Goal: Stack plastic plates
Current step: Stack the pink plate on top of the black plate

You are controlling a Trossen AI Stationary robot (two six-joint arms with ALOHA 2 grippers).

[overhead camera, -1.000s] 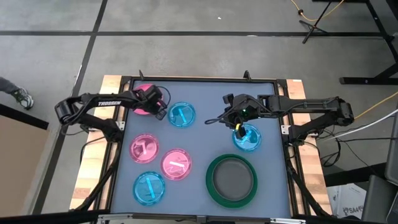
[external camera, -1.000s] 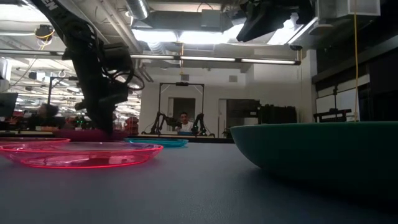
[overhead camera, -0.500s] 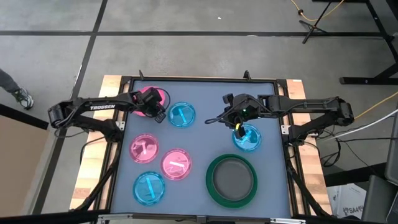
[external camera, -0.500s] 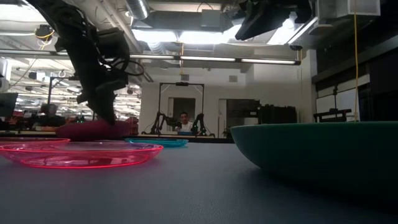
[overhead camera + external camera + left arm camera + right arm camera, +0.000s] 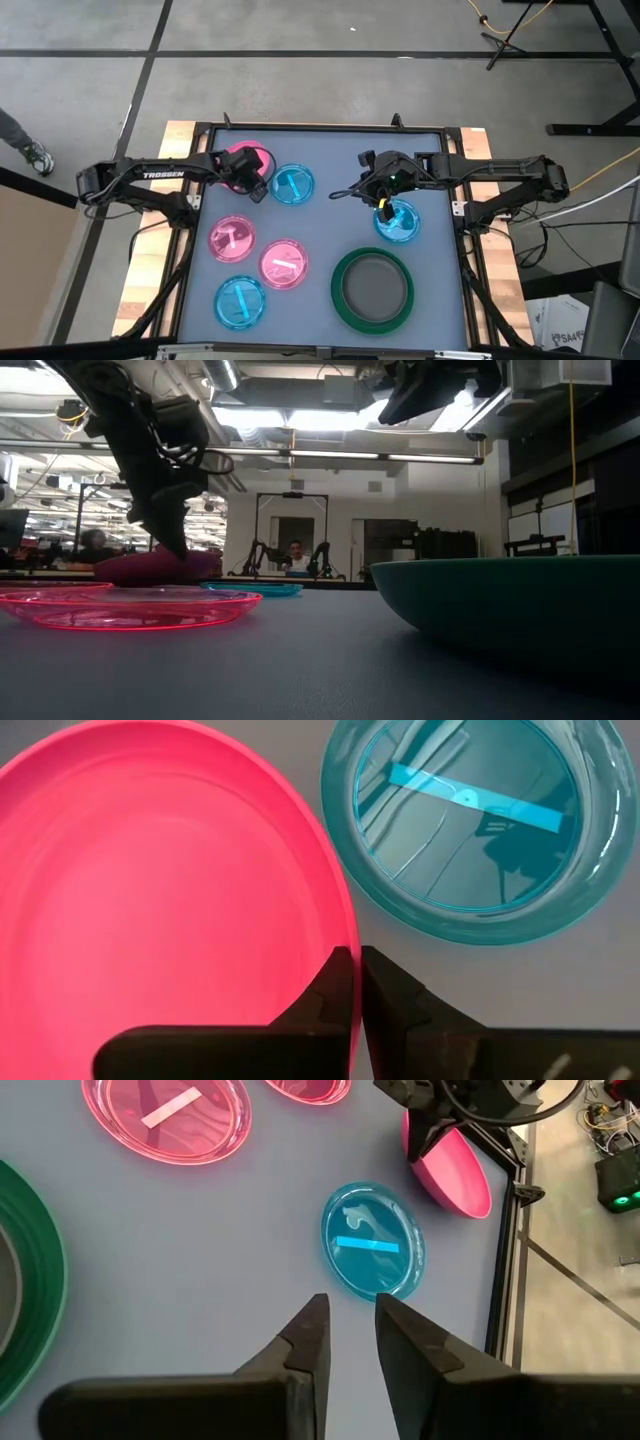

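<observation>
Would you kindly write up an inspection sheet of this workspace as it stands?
Surface: grey table, wooden edges at both sides.
Job's things: opaque pink plate tilted, one edge lifted; three blue plates, two translucent pink plates; dark grey plate inside green plate.
Clutter: nothing seen.
Grippers: left gripper shut on the opaque pink plate's rim; right gripper above a blue plate, fingers slightly apart, holding nothing.
Cables: yellow cable on the floor.
Surroundings: person's shoe at left; person far behind.
</observation>
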